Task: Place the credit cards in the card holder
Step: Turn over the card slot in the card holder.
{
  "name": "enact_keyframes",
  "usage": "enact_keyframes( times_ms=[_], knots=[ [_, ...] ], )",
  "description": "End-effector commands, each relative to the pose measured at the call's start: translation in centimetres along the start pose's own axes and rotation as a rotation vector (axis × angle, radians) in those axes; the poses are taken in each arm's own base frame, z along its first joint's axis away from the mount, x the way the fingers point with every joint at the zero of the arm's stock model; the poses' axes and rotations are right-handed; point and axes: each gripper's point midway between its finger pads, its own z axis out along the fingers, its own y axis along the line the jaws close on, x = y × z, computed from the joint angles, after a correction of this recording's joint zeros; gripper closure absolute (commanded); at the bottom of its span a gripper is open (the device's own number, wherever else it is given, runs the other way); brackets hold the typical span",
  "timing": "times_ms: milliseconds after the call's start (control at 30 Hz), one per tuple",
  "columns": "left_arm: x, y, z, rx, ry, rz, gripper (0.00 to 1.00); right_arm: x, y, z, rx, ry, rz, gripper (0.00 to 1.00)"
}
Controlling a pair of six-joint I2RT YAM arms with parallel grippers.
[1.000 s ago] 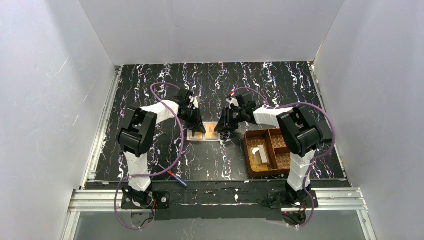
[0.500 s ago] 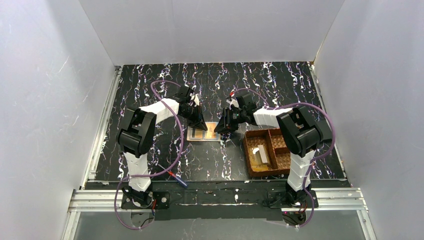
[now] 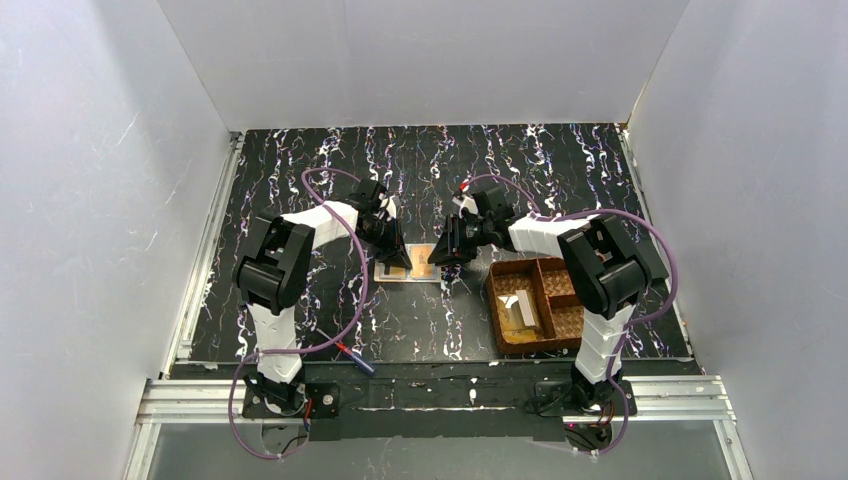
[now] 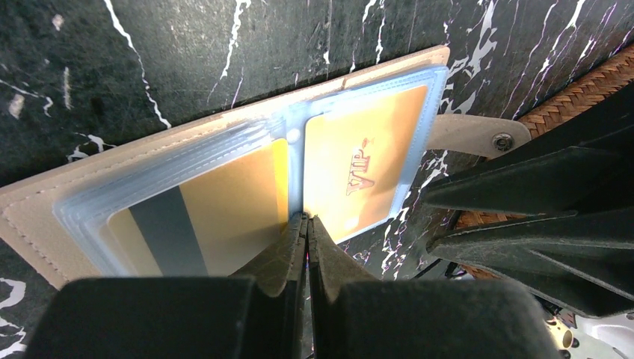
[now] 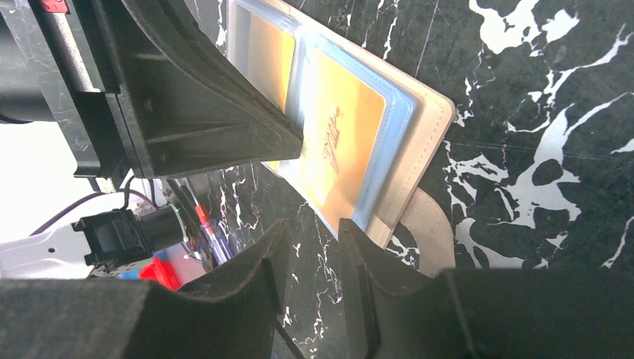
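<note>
left gripper (image 4: 305, 221): jaws pressed together, nothing visible between them. Tips sit at the centre fold of the card holder (image 4: 45, 213), at its near edge.
right gripper (image 5: 312, 228): jaws apart, only table (image 5: 523, 112) shows in the gap, nothing held.
card holder: open and flat on the table, under the left tips and just ahead of the right tips. Cream cover, clear sleeves.
striped card (image 4: 202, 217): gold with a dark band, sleeved, left of the left tips.
VIP card (image 4: 366, 164): gold, sleeved, right of the left tips.
strap tab (image 4: 471, 134): sticks out of the holder's right edge, beside the right gripper's fingers.
basket (image 3: 535, 300): brown woven, right of the right gripper, with a white item (image 3: 520, 308) inside.
screwdriver (image 3: 355, 357): well behind the left gripper, near the arm base.
</note>
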Motion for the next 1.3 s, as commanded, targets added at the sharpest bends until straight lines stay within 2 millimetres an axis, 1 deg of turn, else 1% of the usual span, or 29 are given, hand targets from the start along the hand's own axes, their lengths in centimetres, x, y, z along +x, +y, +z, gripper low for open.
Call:
enact_keyframes(
  times_ms=[0, 433, 733, 833, 1067, 1267],
  knots=[
    [1.7, 2.6, 1.2, -0.082, 0.049, -0.012, 1.0, -0.6, 1.1, -0.1, -0.02, -0.013, -0.037, 0.6],
    [2.0, 2.9, 1.5, -0.081, 0.06, -0.013, 1.0, 0.5, -0.5, 1.2, -0.015, 0.016, -0.001, 0.6],
    [2.1, 2.8, 1.5, -0.071, 0.064, -0.016, 1.0, 0.6, -0.2, 1.9, -0.034, 0.024, 0.01, 0.6],
    [2.0, 2.6, 1.5, -0.064, 0.064, -0.015, 1.0, 0.5, 0.4, 1.8, -0.052, 0.022, 0.013, 0.6],
    [2.0, 2.2, 1.3, -0.049, 0.062, -0.011, 1.0, -0.1, 3.6, 1.3, -0.208, -0.017, 0.082, 0.6],
    [1.8, 1.8, 1.2, -0.032, 0.057, -0.007, 1.0, -0.4, 5.7, 0.7, -0.322, -0.049, 0.159, 0.6]
  ],
)
